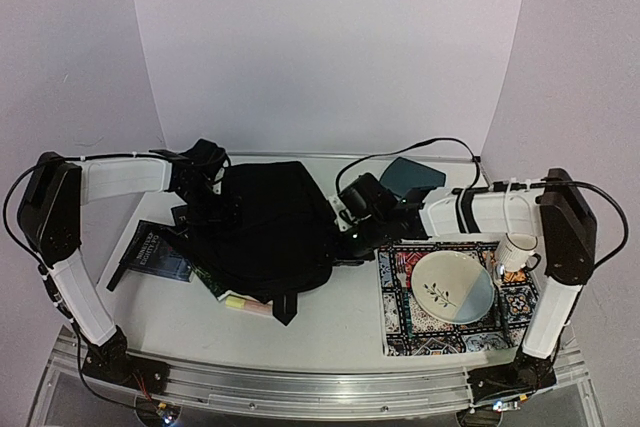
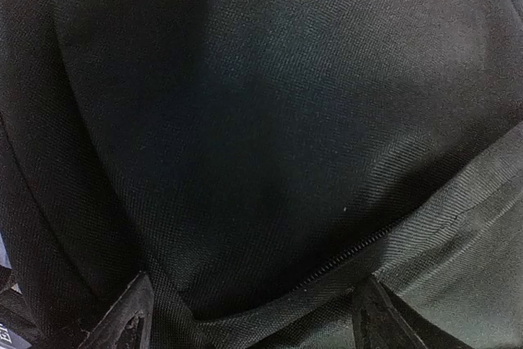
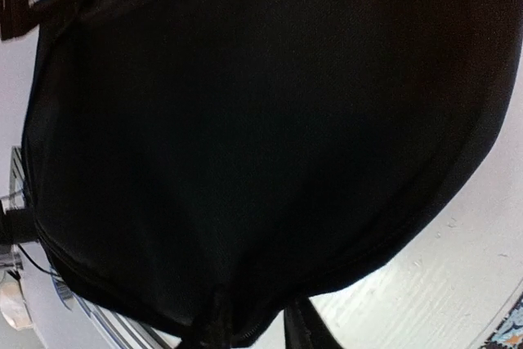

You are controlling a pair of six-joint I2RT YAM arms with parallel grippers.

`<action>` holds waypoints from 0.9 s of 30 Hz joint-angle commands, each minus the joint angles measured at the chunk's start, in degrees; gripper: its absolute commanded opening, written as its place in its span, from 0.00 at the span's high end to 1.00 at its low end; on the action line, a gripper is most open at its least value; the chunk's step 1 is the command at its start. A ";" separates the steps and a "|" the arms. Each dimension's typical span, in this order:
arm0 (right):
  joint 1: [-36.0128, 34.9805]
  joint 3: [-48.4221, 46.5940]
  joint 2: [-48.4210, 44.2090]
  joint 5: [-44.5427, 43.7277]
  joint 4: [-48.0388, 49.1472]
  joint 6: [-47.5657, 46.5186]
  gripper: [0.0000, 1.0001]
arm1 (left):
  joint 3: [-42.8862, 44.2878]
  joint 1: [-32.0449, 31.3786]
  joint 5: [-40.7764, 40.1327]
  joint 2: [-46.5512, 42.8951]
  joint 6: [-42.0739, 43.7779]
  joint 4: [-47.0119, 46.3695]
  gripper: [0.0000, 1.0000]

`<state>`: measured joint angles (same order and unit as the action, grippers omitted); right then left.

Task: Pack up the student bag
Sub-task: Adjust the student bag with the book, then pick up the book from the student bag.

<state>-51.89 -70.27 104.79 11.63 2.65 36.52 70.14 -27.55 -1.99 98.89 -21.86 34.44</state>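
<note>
The student bag (image 1: 265, 227) lies mid-table (image 1: 330, 342), nearer the left edge than the right; its long axis runs roughly from the far edge to the near edge, and you have a gripper at each flank. The left gripper (image 1: 205, 185) sits at the bag's far-left shoulder, released, its fingers (image 2: 122, 320) spread wide with fabric close against them and a zip (image 2: 343, 257) crossing just ahead. The right gripper (image 1: 352, 232) is against the bag's right side, toward the patterned tray (image 1: 390, 327); both are about equally near, so your move likely turns on which way the bag's mouth faces. That is hidden: from above the bag is one black mass, and whether the zip is undone is unclear. The right wrist view gives you mostly fabric; you cannot tell whether that gripper is clenched. A dark book (image 1: 155, 252) lies partly under the bag's left side.
</note>
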 commanded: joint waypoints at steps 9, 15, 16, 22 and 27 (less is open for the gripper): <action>12.75 -11.62 1.96 0.13 -8.57 -10.68 0.39 | 6.24 0.38 2.13 -6.39 2.76 -0.79 0.13; 13.30 -19.76 12.26 2.14 -4.51 -7.29 0.22 | 7.67 0.21 6.91 -6.89 1.06 -0.85 0.13; 13.28 -20.86 13.78 2.31 -3.45 -6.48 0.21 | 7.79 0.15 7.68 -6.87 0.60 -0.86 0.13; 13.30 -25.83 21.95 1.24 0.53 -3.68 0.18 | 9.22 -0.56 10.32 -5.92 -1.05 -0.93 0.15; 13.31 -29.03 26.20 6.59 1.95 -2.49 0.37 | 11.08 -1.76 12.01 -4.20 -1.46 -1.04 0.16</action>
<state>-38.44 -94.84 129.06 13.61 2.74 31.96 76.86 -28.17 7.51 93.85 -22.52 34.42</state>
